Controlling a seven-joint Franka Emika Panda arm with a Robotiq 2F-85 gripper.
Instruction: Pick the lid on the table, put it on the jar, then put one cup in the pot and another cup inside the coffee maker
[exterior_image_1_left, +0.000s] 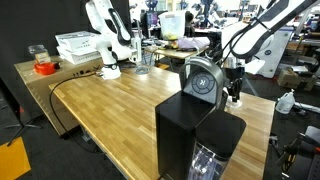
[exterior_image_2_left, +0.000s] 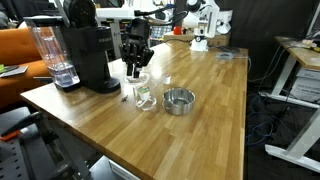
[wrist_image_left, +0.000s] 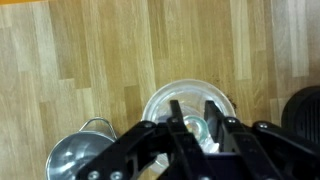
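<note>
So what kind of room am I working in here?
Most likely a robotics lab: another white robot arm stands on the wooden table, and cluttered workbenches fill the background behind the coffee maker.

The jar is in view beside the coffee maker (exterior_image_1_left: 198, 120); the wrist view's bottom edge cuts off the pot (wrist_image_left: 82, 155).

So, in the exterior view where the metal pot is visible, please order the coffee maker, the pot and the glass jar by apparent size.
1. coffee maker, clearly the largest.
2 and 3. glass jar and pot look about alike; the jar seems taller, the pot wider, so I do not rank them.
</note>
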